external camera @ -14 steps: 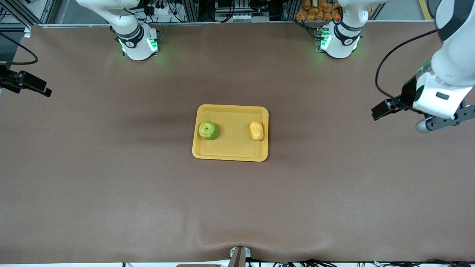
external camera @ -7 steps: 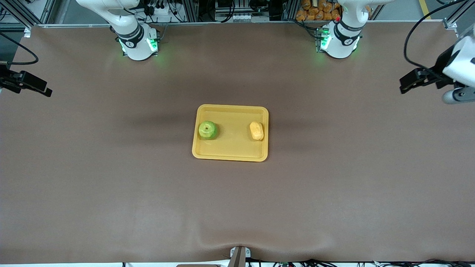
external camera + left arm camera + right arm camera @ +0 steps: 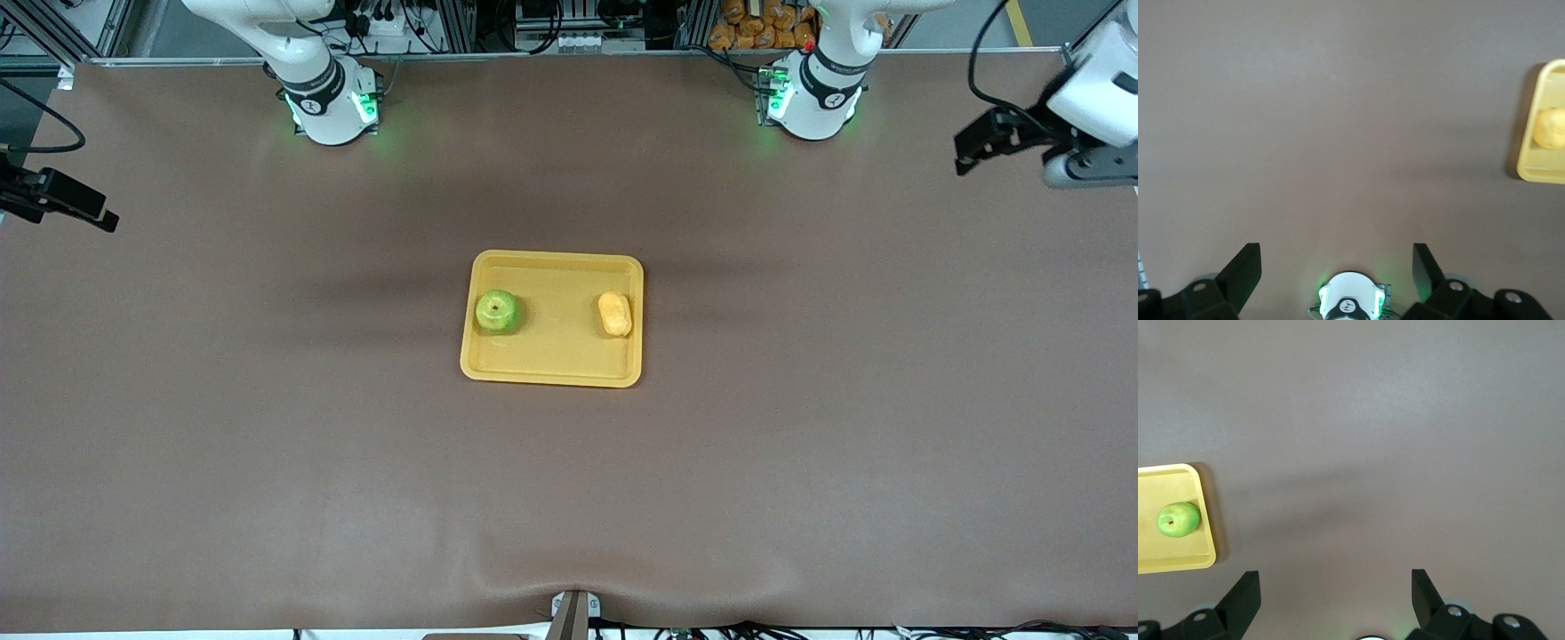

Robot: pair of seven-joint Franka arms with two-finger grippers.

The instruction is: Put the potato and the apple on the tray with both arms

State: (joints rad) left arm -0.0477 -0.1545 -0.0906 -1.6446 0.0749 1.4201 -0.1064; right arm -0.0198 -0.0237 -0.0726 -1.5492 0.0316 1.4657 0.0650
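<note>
The yellow tray point(image 3: 556, 360) lies at the middle of the table. The green apple point(image 3: 498, 312) sits on it toward the right arm's end, and the yellow-orange potato point(image 3: 614, 314) sits on it toward the left arm's end. My left gripper point(image 3: 1337, 260) is open and empty, high over bare table at the left arm's end point(image 3: 1089, 164), with the potato point(image 3: 1551, 128) and tray corner point(image 3: 1538, 172) at the edge of its wrist view. My right gripper point(image 3: 1336, 587) is open and empty over bare table at the right arm's end. Its wrist view shows the apple point(image 3: 1179, 519) on the tray point(image 3: 1175, 559).
The brown table cover point(image 3: 267, 427) spreads wide around the tray. The arm bases point(image 3: 333, 107) point(image 3: 811, 98) glow green along the robots' side. A rack with cables and orange packets point(image 3: 756, 22) stands past that table edge. A small clamp point(image 3: 573, 613) sits at the front edge.
My left arm has lifted and swung away from the tray toward the robots' side at its end of the table. The right arm has barely moved. Apple and potato stay put.
</note>
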